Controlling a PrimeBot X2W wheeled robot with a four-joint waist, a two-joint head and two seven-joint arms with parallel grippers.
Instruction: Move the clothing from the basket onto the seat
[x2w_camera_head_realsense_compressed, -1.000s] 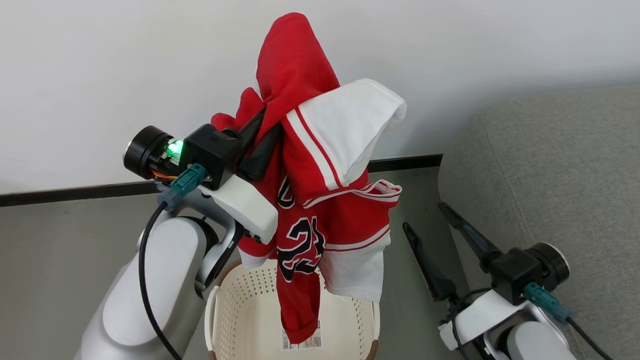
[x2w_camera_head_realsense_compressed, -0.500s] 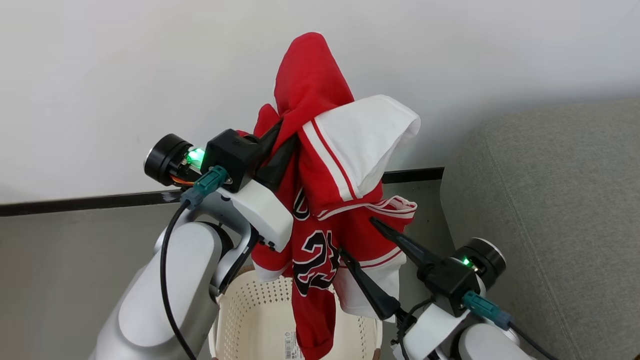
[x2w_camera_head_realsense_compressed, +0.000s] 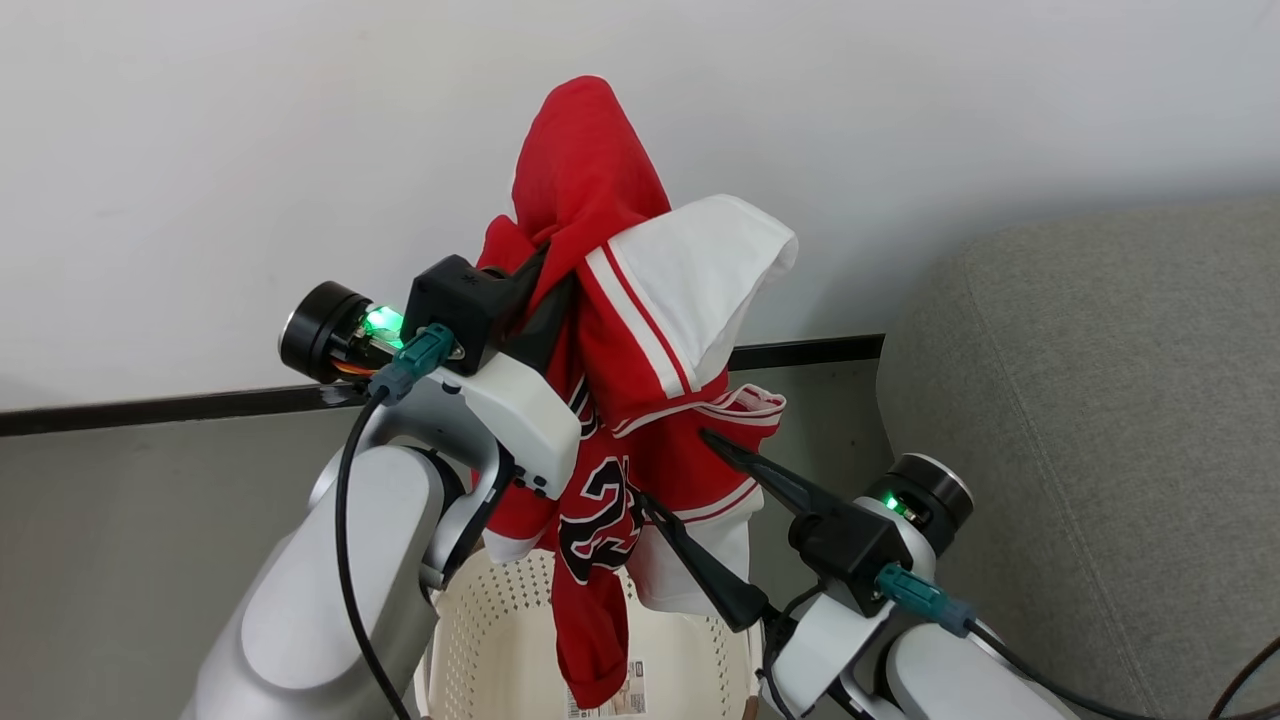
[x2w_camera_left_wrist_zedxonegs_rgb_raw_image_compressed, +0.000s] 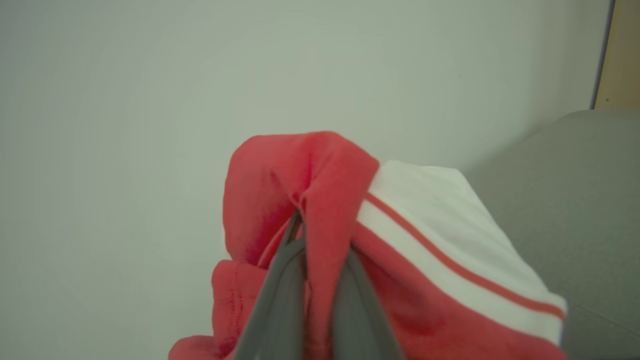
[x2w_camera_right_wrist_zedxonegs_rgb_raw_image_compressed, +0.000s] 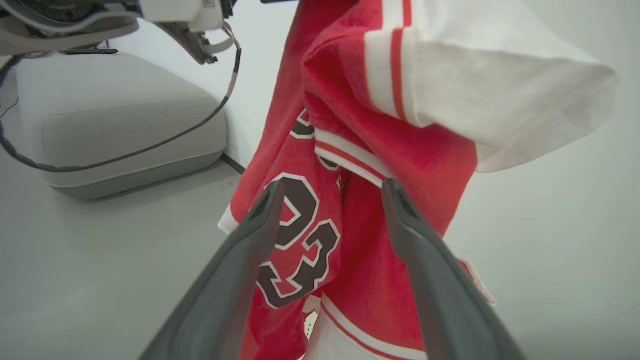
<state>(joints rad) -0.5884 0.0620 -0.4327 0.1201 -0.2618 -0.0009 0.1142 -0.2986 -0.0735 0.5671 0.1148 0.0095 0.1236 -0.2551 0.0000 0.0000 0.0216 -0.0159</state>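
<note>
Left tool (x2w_camera_head_realsense_compressed: 545, 272) is seen raised above the basket (x2w_camera_head_realsense_compressed: 480, 620), its two dark fingers closed narrow on a bunched fold of the clothing (x2w_camera_head_realsense_compressed: 640, 300); in the left wrist view (x2w_camera_left_wrist_zedxonegs_rgb_raw_image_compressed: 320, 240) red cloth (x2w_camera_left_wrist_zedxonegs_rgb_raw_image_compressed: 300, 170) is pinched between them and draped over their tips. Right tool (x2w_camera_head_realsense_compressed: 672, 465) is held wide apart, its fingers pointed at the lower part of the hanging cloth; in its own view (x2w_camera_right_wrist_zedxonegs_rgb_raw_image_compressed: 334, 186) the number 23 is framed between them, and whether the cloth (x2w_camera_right_wrist_zedxonegs_rgb_raw_image_compressed: 400, 150) is touched cannot be told.

The clothing is hung clear of the basket, with only its lowest red end dangling inside the rim. Soft red knit is shown, with a broad white panel edged by red stripes and black numbers outlined in white.

The basket is stood on a smooth grey floor (x2w_camera_head_realsense_compressed: 120, 520), short of the floor's back edge, where a black skirting strip (x2w_camera_head_realsense_compressed: 150, 408) is run below a plain white wall (x2w_camera_head_realsense_compressed: 250, 150). Its cream plastic walls are perforated with small holes, and a label sticker (x2w_camera_head_realsense_compressed: 630, 690) is seen on its base.

The seat (x2w_camera_head_realsense_compressed: 1100, 400) is set along the floor's right edge, well apart from the clothing; its grey woven fabric is rounded at the corners
</note>
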